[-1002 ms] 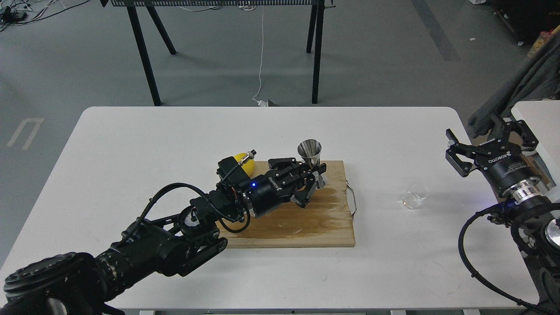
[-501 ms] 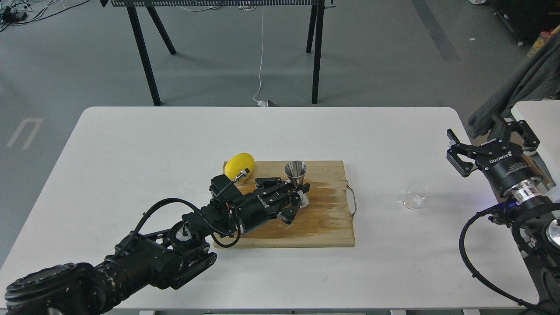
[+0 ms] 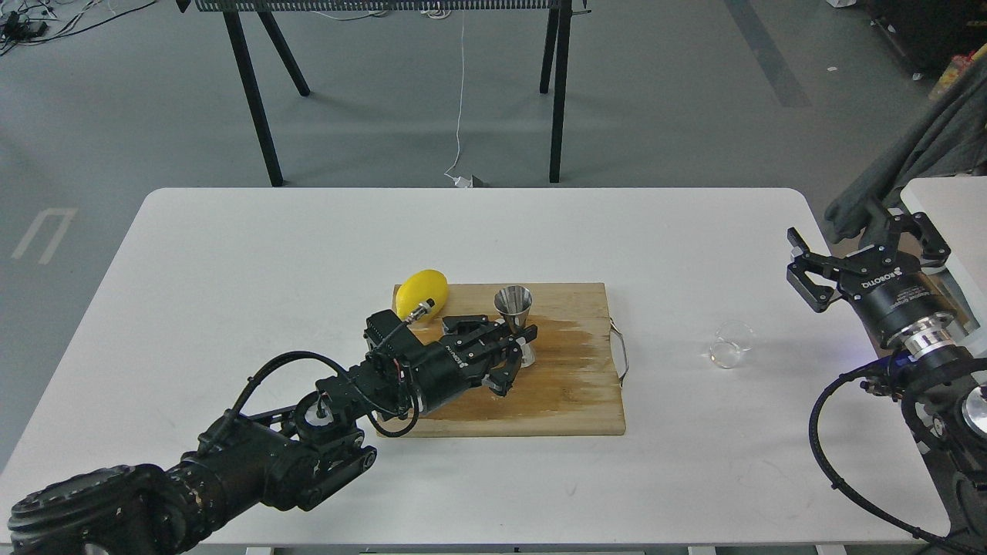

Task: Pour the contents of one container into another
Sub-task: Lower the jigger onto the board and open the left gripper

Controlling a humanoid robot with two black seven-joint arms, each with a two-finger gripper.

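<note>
My left gripper (image 3: 515, 357) is over the wooden cutting board (image 3: 570, 401), and its fingers (image 3: 527, 334) are around the narrow waist of the steel jigger (image 3: 515, 308). The jigger is held upright a little above the board with its open mouth up, so it is ready to receive liquid. I judge that the fingers are closed on the waist, because this thin part is the easiest place to hold such a shape, but the dark parts overlap there and I cannot be fully sure how firm the contact is.

Just behind these fingers, on the far-left corner of the board, lies a yellow lemon (image 3: 421, 292). It is near my wrist but apart from the jigger.

My right gripper (image 3: 864, 258) hangs above the right edge of the white worktop (image 3: 308, 231), with its fingers (image 3: 806, 287) spread apart and nothing between them. The small clear glass cup (image 3: 731, 344) stands on the worktop, in front of and below these fingers, well apart from the board and from the jigger.

I think the cup is on this side so that the right arm can take it while the left one keeps the jigger steady. The pouring is not yet begun; first the open fingers must go down to the cup.
</note>
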